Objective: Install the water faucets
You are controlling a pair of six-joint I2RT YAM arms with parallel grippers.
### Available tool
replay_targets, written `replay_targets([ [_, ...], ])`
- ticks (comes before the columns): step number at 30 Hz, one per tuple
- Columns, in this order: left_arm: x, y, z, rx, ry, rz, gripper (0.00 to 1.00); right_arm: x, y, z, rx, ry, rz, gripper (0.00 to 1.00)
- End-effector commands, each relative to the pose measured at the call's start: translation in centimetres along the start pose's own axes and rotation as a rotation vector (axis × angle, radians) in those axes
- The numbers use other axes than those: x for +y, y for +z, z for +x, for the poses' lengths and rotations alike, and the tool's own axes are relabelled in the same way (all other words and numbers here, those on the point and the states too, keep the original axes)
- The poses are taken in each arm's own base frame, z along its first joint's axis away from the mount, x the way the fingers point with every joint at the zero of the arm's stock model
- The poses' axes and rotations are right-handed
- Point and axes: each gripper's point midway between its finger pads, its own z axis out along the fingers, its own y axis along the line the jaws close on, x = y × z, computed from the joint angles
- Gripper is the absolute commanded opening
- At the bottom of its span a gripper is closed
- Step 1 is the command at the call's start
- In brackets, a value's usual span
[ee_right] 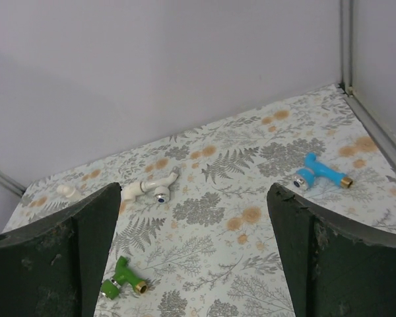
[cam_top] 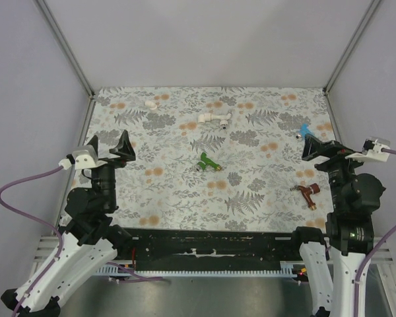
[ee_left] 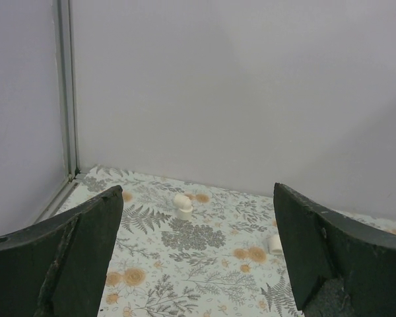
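Observation:
Four water faucets lie on the floral mat. The white faucet is at the back middle, with a white fitting at its left end. The green faucet lies mid-mat, the blue faucet at the back right, and the reddish-brown faucet at the front right. My left gripper hovers open over the mat's left side. Over the right side, near the blue faucet, my right gripper stands open. Neither holds anything.
A white elbow fitting sits at the back left. Grey walls with metal corner posts enclose the mat on three sides. A black rail runs along the near edge between the arm bases.

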Motion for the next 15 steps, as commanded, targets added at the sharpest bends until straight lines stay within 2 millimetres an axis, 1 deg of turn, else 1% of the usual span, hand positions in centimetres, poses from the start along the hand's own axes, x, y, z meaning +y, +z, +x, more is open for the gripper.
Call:
replay_targets([
  [1, 1.0, 0.0, -0.9, -0.038, 0.023, -0.043, 0.99, -2.8, -2.7, -1.8, -0.035, -0.108, 0.185, 0.98],
  [5, 1.2, 0.0, -0.7, -0.039, 0.044, -0.049, 0.99, -4.0, -5.2, -3.6, -0.106, -0.223, 0.246, 0.98],
  [6, 1.1, 0.0, -0.7, -0.042, 0.046, -0.047, 0.99, -3.4, -5.7, -3.8, -0.113, -0.245, 0.209, 0.98],
  [8, 1.1, 0.1, -0.3, -0.036, 0.058, -0.049, 0.99, -3.2, -6.5, -4.2, -0.134, -0.293, 0.187, 0.98],
  [10, 1.0, 0.2, 0.1, -0.025, 0.073, -0.046, 0.99, -3.8, -6.8, -4.2, -0.146, -0.306, 0.211, 0.98],
  [12, 0.8, 0.4, 0.6, -0.013, 0.086, -0.046, 0.99, -4.8, -7.0, -3.7, -0.151, -0.306, 0.253, 0.98],
  [15, 0.6, 0.7, 1.2, 0.005, 0.110, -0.042, 0.99, -5.6, -6.9, -2.4, -0.170, -0.298, 0.264, 0.98],
])
